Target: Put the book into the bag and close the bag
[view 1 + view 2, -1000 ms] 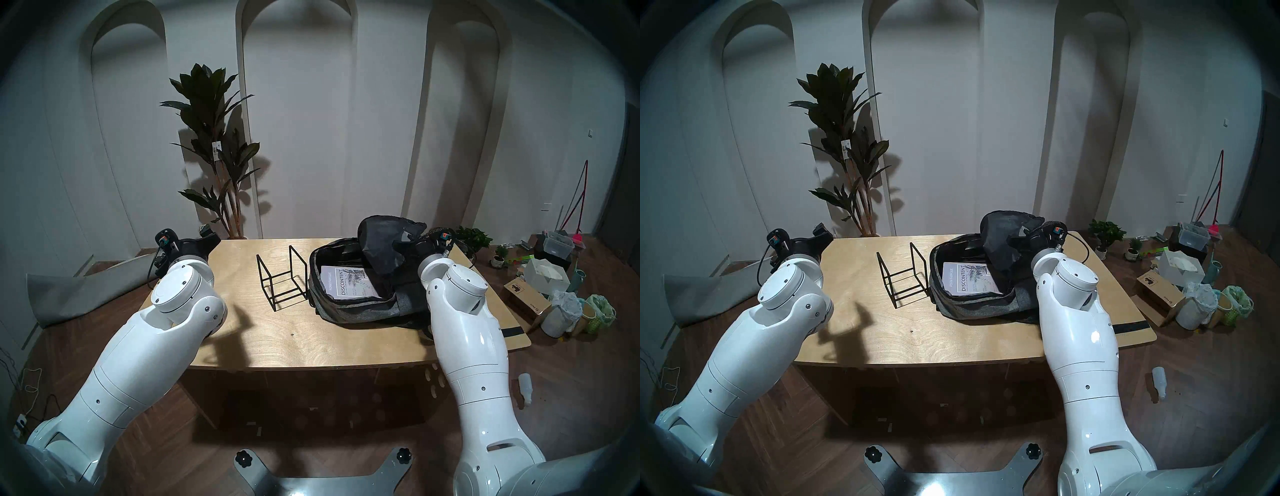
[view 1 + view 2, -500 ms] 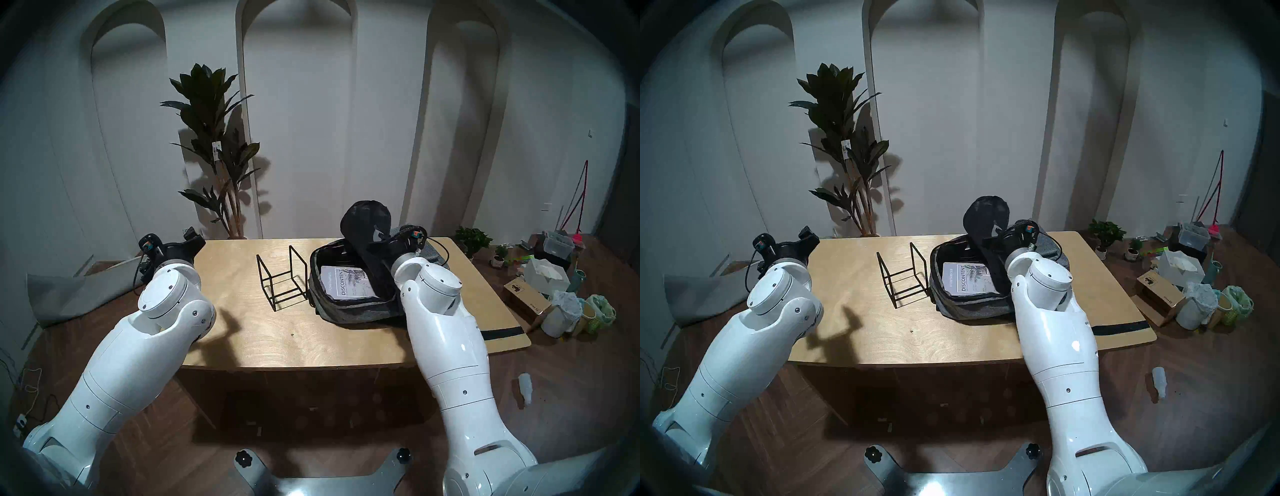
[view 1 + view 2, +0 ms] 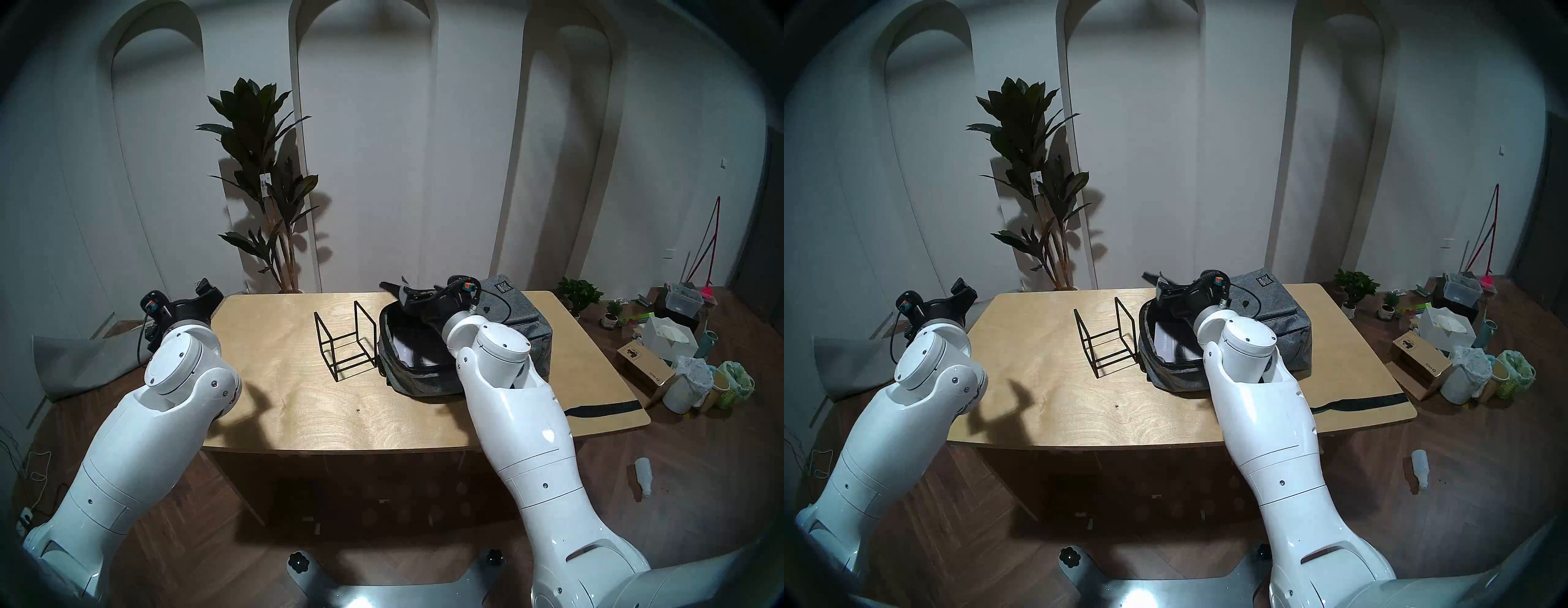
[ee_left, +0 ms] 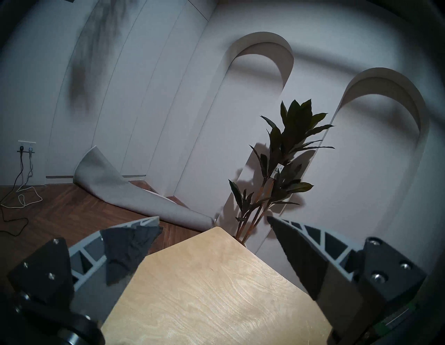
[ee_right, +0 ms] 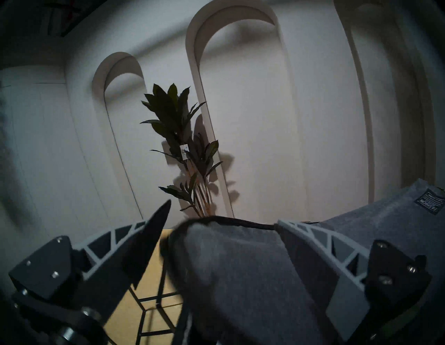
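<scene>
1. Your table [image 3: 297,403] carries three things: the black wire-frame stand [image 3: 345,346] near its middle, the grey bag [image 3: 509,335] just beside the stand on its right, and a black strap [image 3: 602,409] trailing from the bag toward the table's right edge.

2. The bag lies flat. Its grey top flap is folded over most of the opening, label patch [image 3: 502,287] uppermost. The left part of the mouth gapes, with the black zipper edging exposed.

3. The book [image 3: 1168,342] is inside the bag, lying flat; only a white corner of its cover shows in the gap below the flap.

4. Your right gripper [image 5: 224,243] is over the bag's far left corner. In the wrist view its fingers stand spread, with the flap's grey fabric and black edge lying between them. Whether either pad touches the cloth, I cannot tell.

5. Your left gripper [image 4: 213,238] hangs off the table's far left corner, fingers spread wide, holding nothing.

6. Judgement: insertion is done; you are at the closing step, flap laid but not fastened.

7. Next move, in my judgement: locate the zipper pull, which no view shows clearly, pinch it and run it round the open side. Bracing the bag with your left arm would likely keep it from sliding.
</scene>
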`<state>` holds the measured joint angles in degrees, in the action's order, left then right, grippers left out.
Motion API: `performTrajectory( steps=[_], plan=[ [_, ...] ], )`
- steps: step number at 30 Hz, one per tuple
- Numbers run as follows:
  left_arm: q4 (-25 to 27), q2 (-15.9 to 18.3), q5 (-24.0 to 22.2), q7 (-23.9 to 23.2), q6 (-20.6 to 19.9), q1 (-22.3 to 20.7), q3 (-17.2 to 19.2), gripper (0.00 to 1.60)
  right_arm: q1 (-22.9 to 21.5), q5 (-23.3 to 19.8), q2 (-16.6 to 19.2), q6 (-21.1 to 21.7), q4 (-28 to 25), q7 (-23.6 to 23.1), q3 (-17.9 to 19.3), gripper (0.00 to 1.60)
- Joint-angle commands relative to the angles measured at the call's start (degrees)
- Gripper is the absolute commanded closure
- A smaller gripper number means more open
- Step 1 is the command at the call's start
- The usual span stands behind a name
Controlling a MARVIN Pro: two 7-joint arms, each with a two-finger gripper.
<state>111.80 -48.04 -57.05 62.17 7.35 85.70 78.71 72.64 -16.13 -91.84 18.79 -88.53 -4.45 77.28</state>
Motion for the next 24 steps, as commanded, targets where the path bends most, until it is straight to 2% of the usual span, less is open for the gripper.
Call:
performTrajectory(
  steps=[1,5,7,9,10,12,13,14,15,16,17,19,24],
  plan=[
    [1.1,1.9,-0.5,-0.6,1.4,1.9,3.3,0.0,-0.8,-0.3,-3.2,-0.4,-2.0,0.2,-2.4,0.0],
    [0.9,2.4,-1.2,-1.3,1.6,2.7,4.2,0.0,0.1,-2.1,-3.7,-0.1,-4.8,0.8,-4.2,0.0],
    [0.8,3.0,-2.7,-2.9,1.3,3.1,4.9,0.0,1.1,-3.4,-3.2,-0.9,-6.9,3.5,-5.7,0.0],
    [0.7,3.0,-3.3,-3.5,1.3,3.1,5.1,0.0,1.4,-3.4,-3.1,-1.3,-7.4,4.5,-6.1,0.0],
    [0.5,3.3,-3.9,-4.2,1.0,2.9,5.2,0.0,1.9,-2.9,-2.9,-2.7,-7.9,6.8,-6.7,0.0],
    [-0.1,3.8,-5.0,-6.3,0.8,2.7,5.2,0.0,2.5,-3.6,-2.7,-2.3,-7.9,8.3,-6.8,0.0],
    [-0.3,4.1,-6.0,-7.6,0.8,2.7,5.4,0.0,2.9,-3.5,-2.6,-3.3,-7.9,9.8,-7.2,0.0],
    [-0.3,4.6,-8.4,-9.7,1.2,2.6,5.7,0.0,3.9,-2.7,-2.1,-6.0,-8.3,11.7,-8.0,0.0],
    [-0.3,4.6,-8.4,-9.7,1.2,2.6,5.7,0.0,3.9,-2.7,-2.1,-6.0,-8.3,11.7,-8.0,0.0],
    [0.0,4.8,-9.4,-11.1,1.8,2.7,6.1,0.0,4.4,-1.3,-2.0,-7.7,-8.8,11.7,-8.2,0.0],
    [-0.3,5.2,-10.1,-14.3,1.7,3.2,6.9,0.0,5.2,0.5,-2.1,-9.9,-9.3,11.9,-8.3,0.0],
    [0.3,6.4,-11.8,-14.0,1.3,3.1,7.1,0.0,5.8,-0.1,-1.5,-10.0,-9.7,12.8,-8.1,0.0],
    [-1.6,8.1,-14.1,-18.9,1.9,3.9,8.1,0.0,7.3,2.4,-1.1,-14.5,-8.3,14.8,-7.4,0.0]
  ],
)
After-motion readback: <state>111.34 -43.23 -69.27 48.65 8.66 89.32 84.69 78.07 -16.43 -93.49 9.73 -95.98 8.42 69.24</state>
